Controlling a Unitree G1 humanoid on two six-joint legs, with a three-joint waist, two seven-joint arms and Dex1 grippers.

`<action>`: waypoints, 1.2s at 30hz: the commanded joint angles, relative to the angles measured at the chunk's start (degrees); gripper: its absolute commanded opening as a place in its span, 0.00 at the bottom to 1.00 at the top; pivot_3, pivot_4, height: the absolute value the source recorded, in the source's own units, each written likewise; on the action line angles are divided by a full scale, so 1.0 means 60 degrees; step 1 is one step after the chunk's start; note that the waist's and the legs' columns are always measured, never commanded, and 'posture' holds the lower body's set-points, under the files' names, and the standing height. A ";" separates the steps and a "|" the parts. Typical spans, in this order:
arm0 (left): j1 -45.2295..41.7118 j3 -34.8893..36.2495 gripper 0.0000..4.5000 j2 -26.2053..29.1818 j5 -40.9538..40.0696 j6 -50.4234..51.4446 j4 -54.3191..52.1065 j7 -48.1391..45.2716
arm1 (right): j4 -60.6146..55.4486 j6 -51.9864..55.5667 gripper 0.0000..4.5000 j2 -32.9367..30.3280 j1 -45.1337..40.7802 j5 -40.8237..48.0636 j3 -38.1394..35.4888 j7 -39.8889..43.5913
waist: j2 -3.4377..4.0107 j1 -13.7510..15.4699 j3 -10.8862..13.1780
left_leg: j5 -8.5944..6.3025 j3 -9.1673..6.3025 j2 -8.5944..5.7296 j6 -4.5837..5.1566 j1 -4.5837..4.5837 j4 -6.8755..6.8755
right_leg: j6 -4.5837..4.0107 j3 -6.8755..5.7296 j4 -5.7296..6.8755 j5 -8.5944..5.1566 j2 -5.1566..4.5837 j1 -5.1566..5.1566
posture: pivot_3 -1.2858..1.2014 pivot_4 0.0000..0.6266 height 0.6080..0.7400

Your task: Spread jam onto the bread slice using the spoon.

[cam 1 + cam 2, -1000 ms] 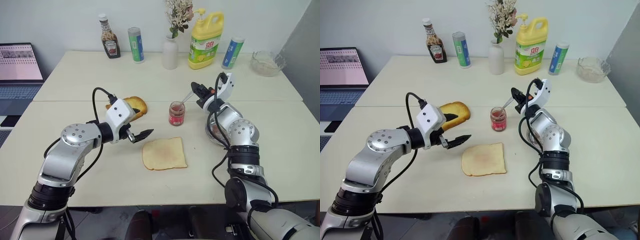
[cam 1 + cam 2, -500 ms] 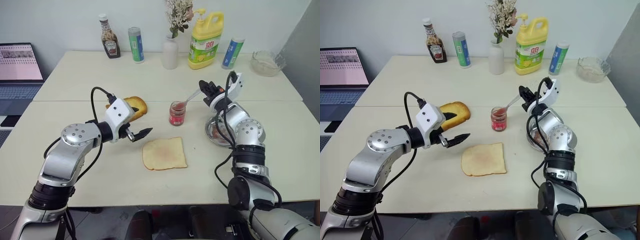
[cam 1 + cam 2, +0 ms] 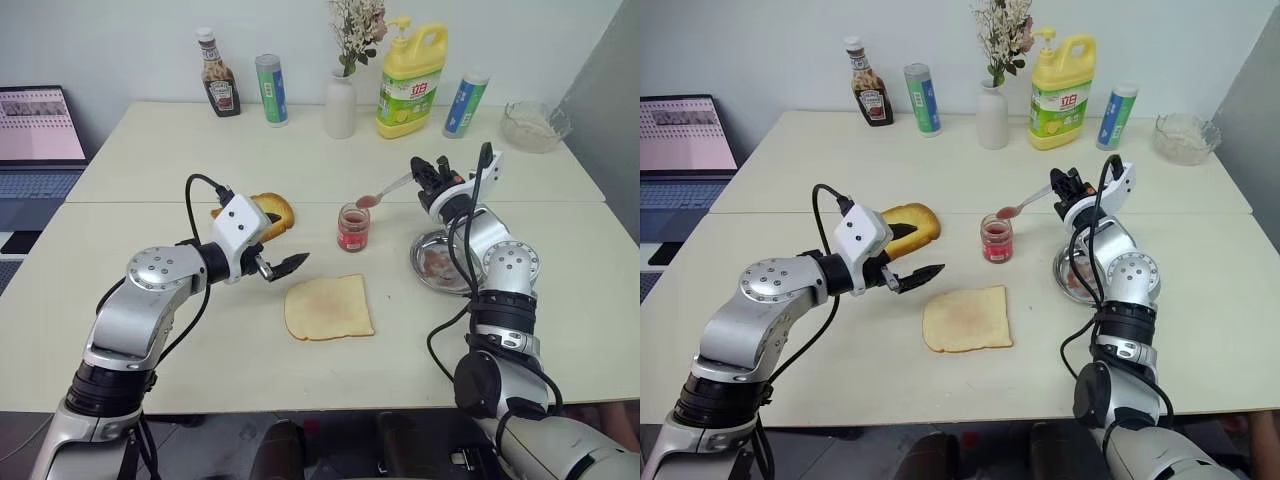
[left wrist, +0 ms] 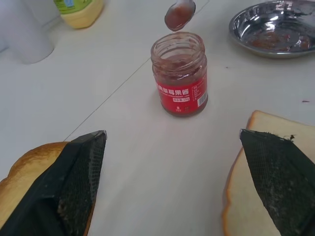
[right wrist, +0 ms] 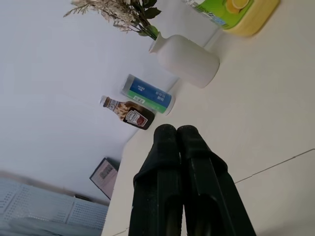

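Table [image 3: 150, 160]: cream top against a white wall.
Right gripper [image 3: 428, 177]: fingers clamped on the spoon [image 3: 385, 191] handle.
Spoon: held above the jar [image 3: 352, 227], bowl just over its open mouth.
Jam [image 4: 174, 20]: red blob in the spoon bowl.
Bread [image 3: 328, 307]: flat near the front edge, below the jar.
Left gripper [image 3: 281, 262]: fingers apart, empty, between toast [image 3: 274, 213] and bread.
Dish [image 3: 440, 266]: right of the jar.

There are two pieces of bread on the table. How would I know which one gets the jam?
Find the small clear glass jam jar with the red label, mid-table. The thin, pale beige bread slice lies flat just in front of it, nearer the robot. The other piece, a thicker golden-yellow toasted slice, sits to the jar's left, partly behind the left gripper.
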 commanded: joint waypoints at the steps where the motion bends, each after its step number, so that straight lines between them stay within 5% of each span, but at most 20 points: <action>1: -0.0053 0.0435 1.00 -0.0076 -0.0203 -0.0263 -0.0224 0.0025 | -0.0477 0.0139 0.01 0.0069 -0.0278 0.0637 -0.0088 -0.0162 | 0.0000 0.0000 0.0000 | 0.0000 -0.0001 0.0000 0.0000 0.0000 0.0000 | 0.0000 0.0000 0.0000 0.0000 0.0000 0.0000 | 0.52 0.24 1.00; 8: 0.0489 0.0916 1.00 0.0121 -0.1035 -0.0228 -0.0821 -0.0619 | -0.1610 0.1145 0.01 0.0198 -0.0183 0.2040 0.0151 -0.0510 | 0.0001 -0.0015 0.0000 | 0.0000 -0.0001 0.0001 0.0000 -0.0004 -0.0003 | 0.0000 -0.0001 -0.0001 0.0000 0.0000 -0.0003 | 0.52 0.24 1.00; 17: 0.2472 0.1262 1.00 0.1970 -0.0925 -0.0962 -0.1222 -0.2250 | -0.3987 0.2728 0.01 0.0362 0.1127 0.3301 0.1716 -0.0803 | 0.0002 -0.0146 0.0001 | -0.0001 -0.0004 0.0007 0.0002 -0.0002 -0.0014 | 0.0000 -0.0003 -0.0005 -0.0002 0.0003 -0.0006 | 0.52 0.24 1.00; 27: 0.3803 0.1478 1.00 0.2330 -0.0368 -0.1882 -0.1369 -0.2306 | -0.4777 0.1529 0.01 -0.0385 0.2583 0.0489 0.4498 0.1236 | 0.0002 -0.0127 0.0001 | -0.0001 0.0004 0.0005 0.0002 -0.0002 -0.0009 | 0.0002 0.0002 -0.0012 -0.0004 -0.0001 -0.0009 | 0.52 0.24 1.00; 36: 0.3809 0.1289 1.00 0.2268 -0.0311 -0.2041 -0.1364 -0.2339 | -0.4685 0.1041 0.01 -0.0570 0.2962 -0.0741 0.5542 0.2521 | 0.0002 -0.0135 0.0001 | -0.0001 0.0001 0.0008 0.0002 -0.0004 -0.0010 | 0.0001 0.0000 -0.0008 -0.0004 0.0003 -0.0013 | 0.52 0.24 1.00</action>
